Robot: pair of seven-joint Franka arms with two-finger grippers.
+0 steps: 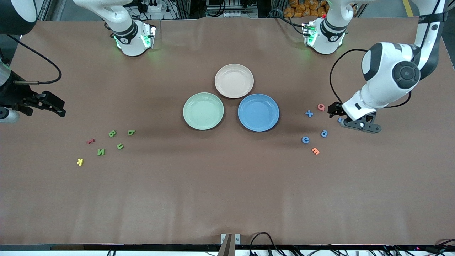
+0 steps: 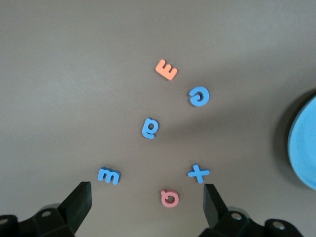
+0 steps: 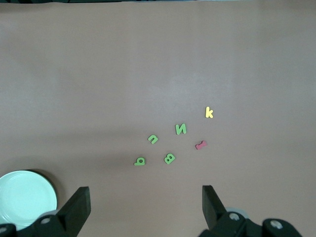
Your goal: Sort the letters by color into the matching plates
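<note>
The pale green plate and the blue plate lie side by side mid-table. Several green letters are scattered toward the right arm's end, among them an N and a B. Several blue letters lie toward the left arm's end: an x, a g, a c and an m. My left gripper hangs open over the blue m and a pink letter. My right gripper is open over bare table beside the green letters.
A beige-pink plate sits farther from the front camera than the two plates, touching distance from both. An orange E lies among the blue letters. A red letter and a yellow k lie by the green ones.
</note>
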